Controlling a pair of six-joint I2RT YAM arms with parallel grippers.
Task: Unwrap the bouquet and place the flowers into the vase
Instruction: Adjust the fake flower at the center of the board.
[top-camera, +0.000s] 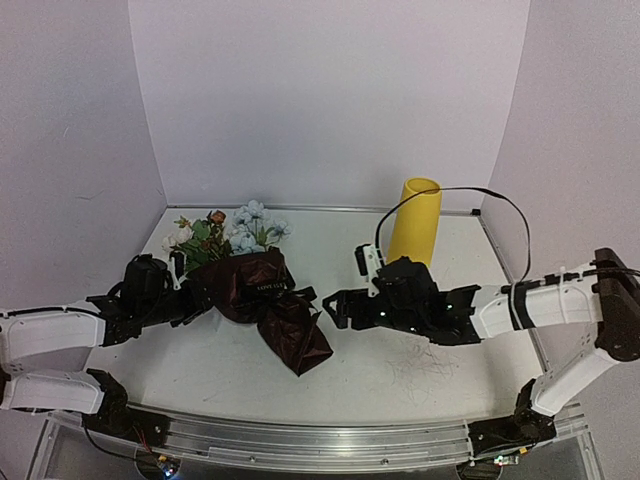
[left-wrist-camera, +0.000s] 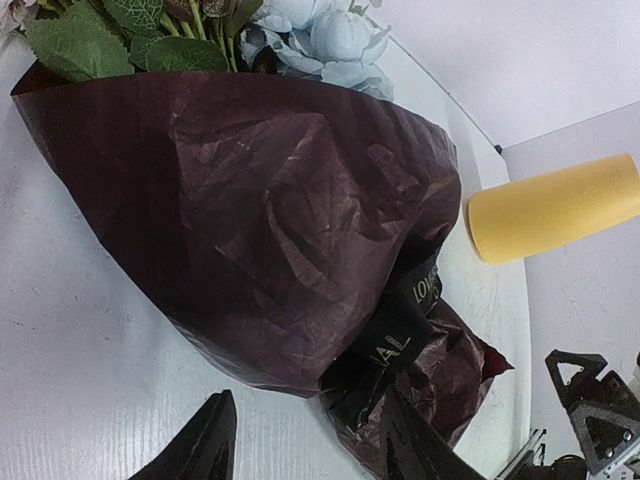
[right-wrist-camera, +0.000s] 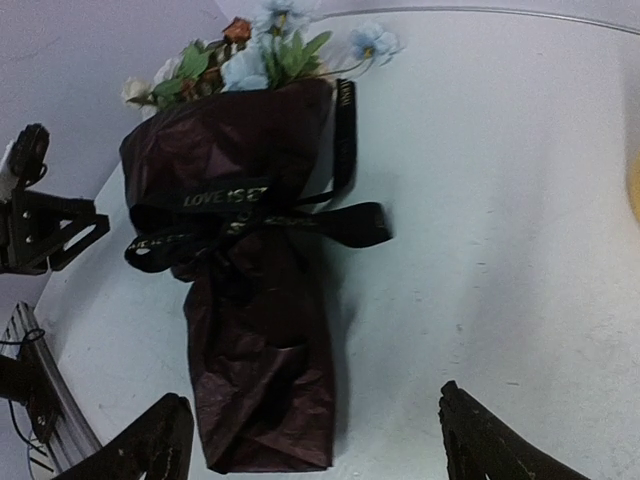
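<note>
Bouquet (top-camera: 255, 285), ribbon (right-wrist-camera: 250, 222) tied; left gripper (left-wrist-camera: 310, 400) apart at the wrap (left-wrist-camera: 250, 220), right gripper (right-wrist-camera: 312, 392) apart, empty; wrap to be pinned, ribbon tail pulled.

Two robot arms built alike, of white tube links and black joint housings: the left arm (top-camera: 45, 335) and the right arm (top-camera: 545, 305), each on a black base block (top-camera: 105, 400). A thin black cable (top-camera: 508, 215) arcs from the right wrist; tiny lights sit by the arms' bases. The left pincer (left-wrist-camera: 308, 420) and right pincer (right-wrist-camera: 310, 400) are matt black, their fingers (right-wrist-camera: 160, 440) tapering to points.
</note>
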